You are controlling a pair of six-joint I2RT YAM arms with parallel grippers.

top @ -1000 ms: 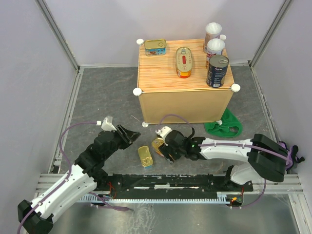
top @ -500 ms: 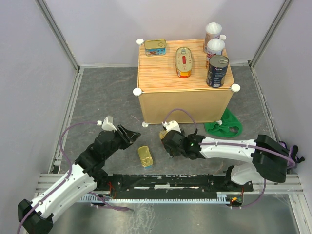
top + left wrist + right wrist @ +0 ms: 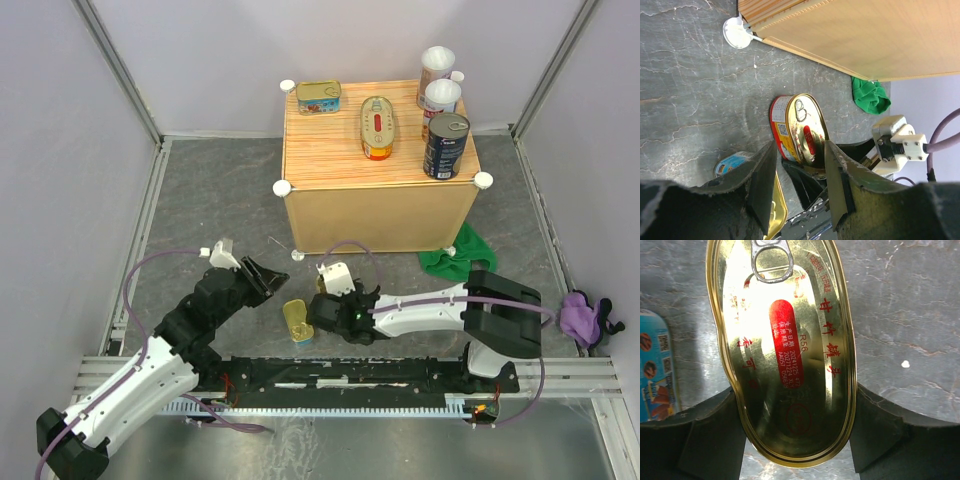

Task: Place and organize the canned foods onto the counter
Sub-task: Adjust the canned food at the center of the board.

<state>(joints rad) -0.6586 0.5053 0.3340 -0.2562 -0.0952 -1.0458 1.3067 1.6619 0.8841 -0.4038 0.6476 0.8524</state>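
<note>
My right gripper (image 3: 796, 407) is shut on an oval gold can (image 3: 785, 350) with red print, one finger against each long side, over the grey floor. In the top view this gripper (image 3: 335, 308) hides the can. A rectangular gold-lidded tin (image 3: 297, 322) with a blue label lies on the floor just to its left. My left gripper (image 3: 262, 280) is open and holds nothing; in its wrist view the oval can (image 3: 800, 132) shows beyond its fingers (image 3: 765, 185). The counter (image 3: 330, 165) carries a rectangular tin (image 3: 318, 97), an oval can (image 3: 377, 127), two white-lidded cylinders (image 3: 441, 97) and a dark blue cylinder (image 3: 445, 145).
A green cloth (image 3: 457, 258) lies crumpled on the floor at the counter's front right corner. White knobs (image 3: 281, 187) mark the counter's corners and feet. Grey walls and metal rails enclose the floor on three sides.
The right gripper has turned nearly in place with the oval can, still close beside the rectangular tin, and its arm has swung round. The left arm has not moved.
</note>
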